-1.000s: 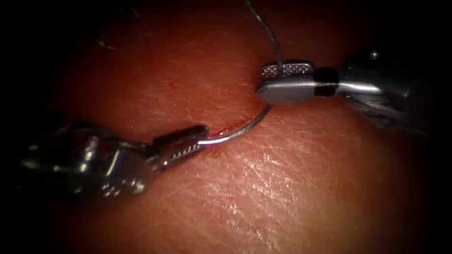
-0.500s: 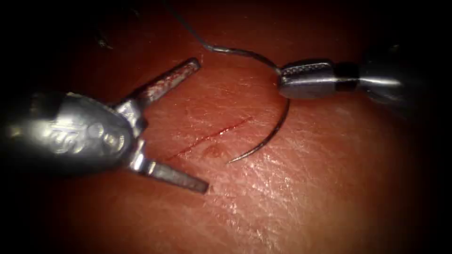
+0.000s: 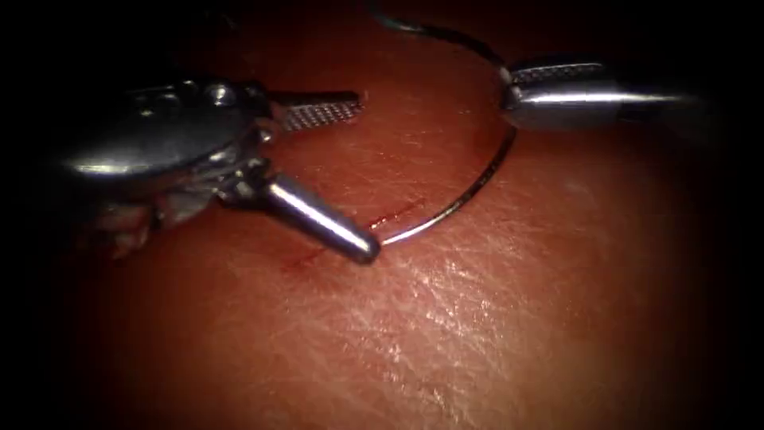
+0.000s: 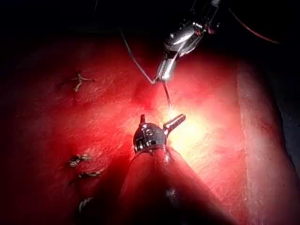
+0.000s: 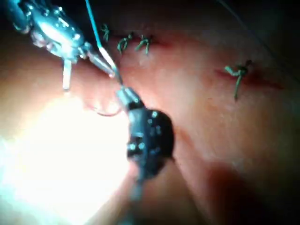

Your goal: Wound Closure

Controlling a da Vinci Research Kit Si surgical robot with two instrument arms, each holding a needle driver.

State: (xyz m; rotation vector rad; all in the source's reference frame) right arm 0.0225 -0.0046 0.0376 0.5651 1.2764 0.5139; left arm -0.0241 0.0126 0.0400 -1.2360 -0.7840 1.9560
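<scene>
Closing on the needle (image 3: 469,195) tip, left tool (image 3: 350,171) (jaws open).

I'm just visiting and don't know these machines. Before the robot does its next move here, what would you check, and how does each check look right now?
1. Right tool holds the needle near its thread end, jaws shut: ok.
2. Thread trails from the needle's rear end, not snagged: ok.
3. Left tool jaws open, holding nothing: ok.
4. Needle tip beside the cut, near the left tool's lower jaw: ok.
5. Tip already in the tissue: cannot tell.
</scene>
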